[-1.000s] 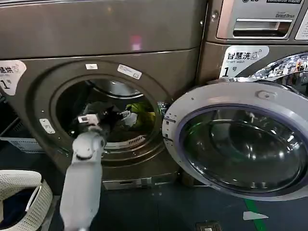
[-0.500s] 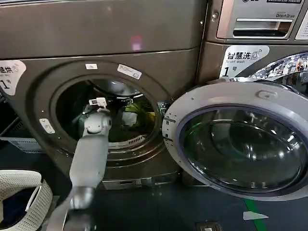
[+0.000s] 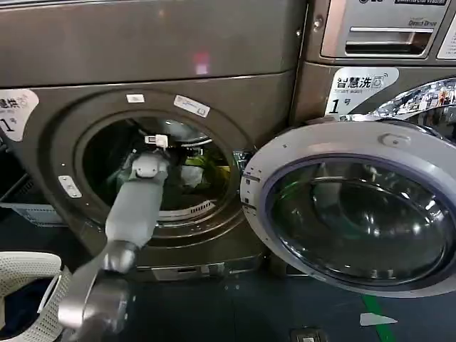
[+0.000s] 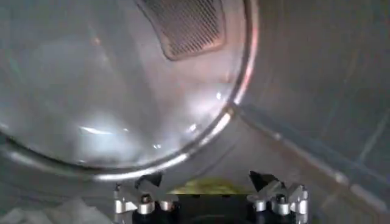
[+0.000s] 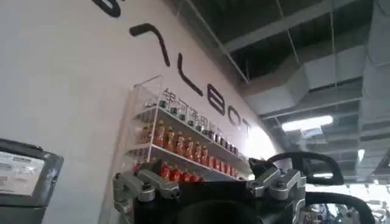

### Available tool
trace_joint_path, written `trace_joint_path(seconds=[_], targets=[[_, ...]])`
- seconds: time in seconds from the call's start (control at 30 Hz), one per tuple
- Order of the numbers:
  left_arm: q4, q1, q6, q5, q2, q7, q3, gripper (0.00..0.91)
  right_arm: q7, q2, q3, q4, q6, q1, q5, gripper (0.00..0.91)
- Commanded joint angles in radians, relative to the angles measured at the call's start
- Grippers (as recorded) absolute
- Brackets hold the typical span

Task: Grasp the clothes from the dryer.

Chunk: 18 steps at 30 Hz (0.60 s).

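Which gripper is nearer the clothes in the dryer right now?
Left. The left gripper is inside the dryer drum, just above the clothes. The right gripper is away from the drum, pointing at a wall with shelves.

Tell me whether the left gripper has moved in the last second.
Yes. The left gripper has gone down and deeper into the dryer, judged against its porthole rim, toward the clothes.

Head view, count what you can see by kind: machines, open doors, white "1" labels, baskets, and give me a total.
Machines: 2, the dryer and its neighbour
Open doors: 1, the glass door
White "1" labels: 2, one on the dryer, one on the neighbour
Baskets: 1, the white basket
Total: 6
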Motion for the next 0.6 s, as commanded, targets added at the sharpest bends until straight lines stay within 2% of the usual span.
trace_joint_path(seconds=[0.03, 0.33, 0.6], targets=[[0.198, -0.151, -0.032, 0.215, 0.034, 0.42, 0.209, 0.907, -0.001, 0.002, -0.002, -0.004, 0.001, 0.002, -0.002, 0.907], [0.31, -0.22, -0.235, 0.46, 0.054, 0.589, 0.394, 0.907, -0.004, 0.002, 0.003, -0.012, 0.003, 0.001, -0.002, 0.907], [0.395, -0.278, -0.353, 0.624, 0.061, 0.635, 0.468, 0.907, -0.006, 0.01, -0.002, -0.01, 0.005, 0.003, -0.004, 0.907]])
